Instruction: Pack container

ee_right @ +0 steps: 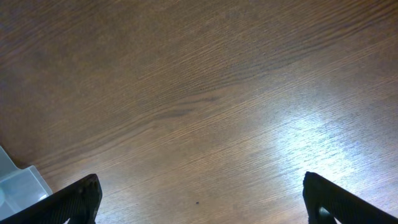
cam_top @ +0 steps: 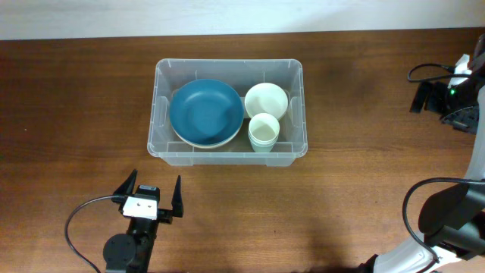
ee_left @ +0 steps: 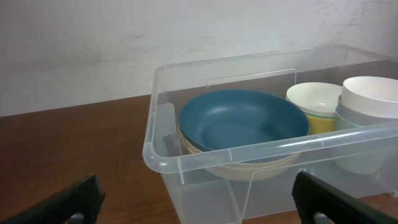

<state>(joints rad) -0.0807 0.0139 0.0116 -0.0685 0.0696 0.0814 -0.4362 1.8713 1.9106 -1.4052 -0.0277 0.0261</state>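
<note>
- Middle of the table [cam_top: 76, 91], slightly toward the far edge: clear container [cam_top: 227, 158], upright, no lid on it.
- Inside: blue bowl [cam_top: 206, 112] at left, cream bowl [cam_top: 266, 100] at far right, nested pale green cups [cam_top: 263, 132] at near right.
- Left pincer [cam_top: 154, 182] spread wide and empty, on the near side, facing the container.
- Right pincer [ee_right: 205, 199] also spread wide and empty, over bare wood to the right.
- Packing judged at or close to its end, with no loose item in view; any further piece would have to come from out of view.
- From the left wrist and overhead: paler bowl [ee_left: 249, 168] under the blue one; only from the left wrist: yellow bowl [ee_left: 323, 121] under the cream one.
- Only from overhead: the whole layout.
</note>
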